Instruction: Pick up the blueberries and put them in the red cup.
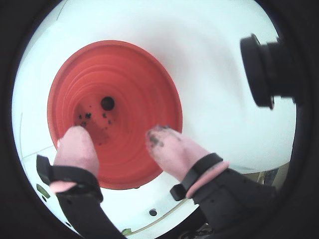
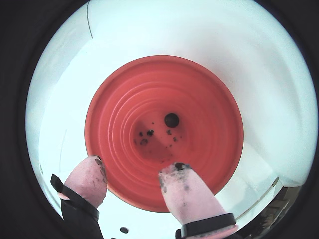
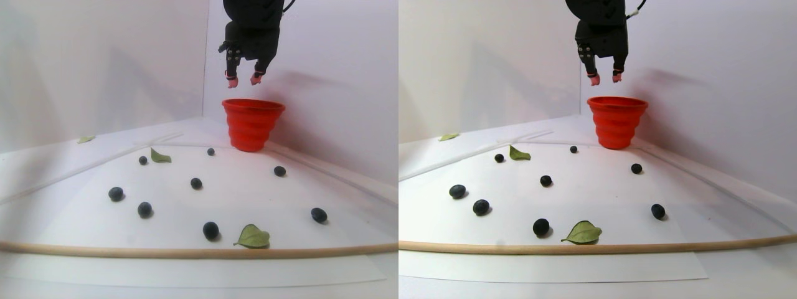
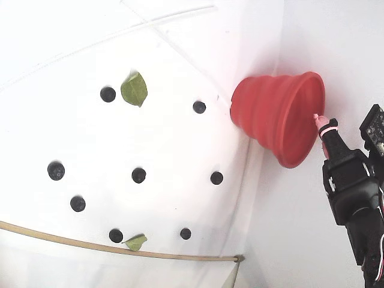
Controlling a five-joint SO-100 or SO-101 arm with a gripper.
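Pink claw fingertips parted, above red cup rim

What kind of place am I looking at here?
Probably a small white tabletop test booth, not a kitchen: plain white walls, blueberries scattered on white paper, and a gripper hanging above a red cup.

Bright, even light; soft shadows; black-rimmed fisheye wrist views, washed-out whites
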